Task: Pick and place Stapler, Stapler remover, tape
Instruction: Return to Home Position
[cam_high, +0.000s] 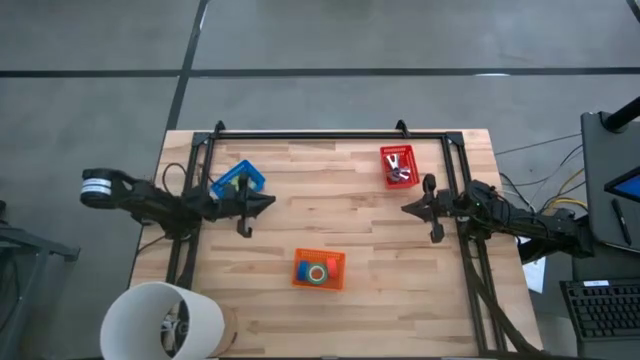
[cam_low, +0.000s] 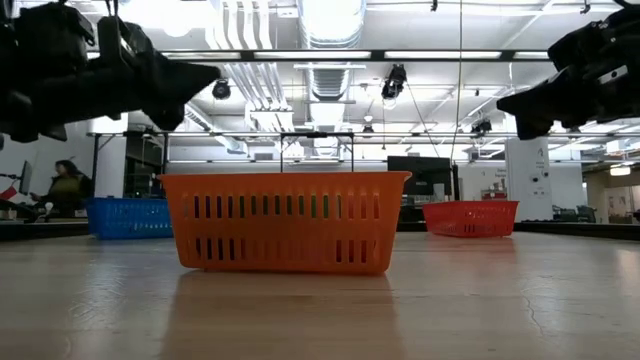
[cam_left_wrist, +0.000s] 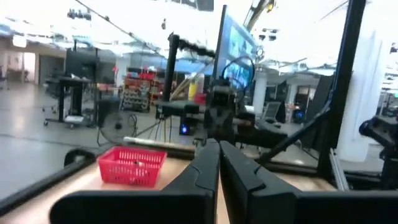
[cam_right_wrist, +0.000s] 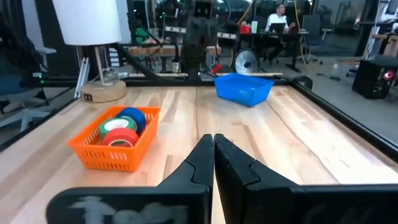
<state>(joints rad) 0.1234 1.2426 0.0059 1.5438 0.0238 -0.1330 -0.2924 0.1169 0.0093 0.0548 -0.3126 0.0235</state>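
Orange basket (cam_right_wrist: 107, 155) holds tape (cam_right_wrist: 120, 129); left pincer (cam_left_wrist: 219, 145), right pincer (cam_right_wrist: 213, 138) closed.

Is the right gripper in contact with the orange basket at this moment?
Apart. In the low view the right gripper hangs high up and to the side, with clear space between it and the orange basket.

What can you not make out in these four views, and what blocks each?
Blue basket contents: the left arm covers part in the high view; its wall hides them in the low and right wrist views.
Red basket contents: too small to sort in the high view; its wall hides them in the low and left wrist views.
Tape: hidden behind the orange basket wall in the low view.
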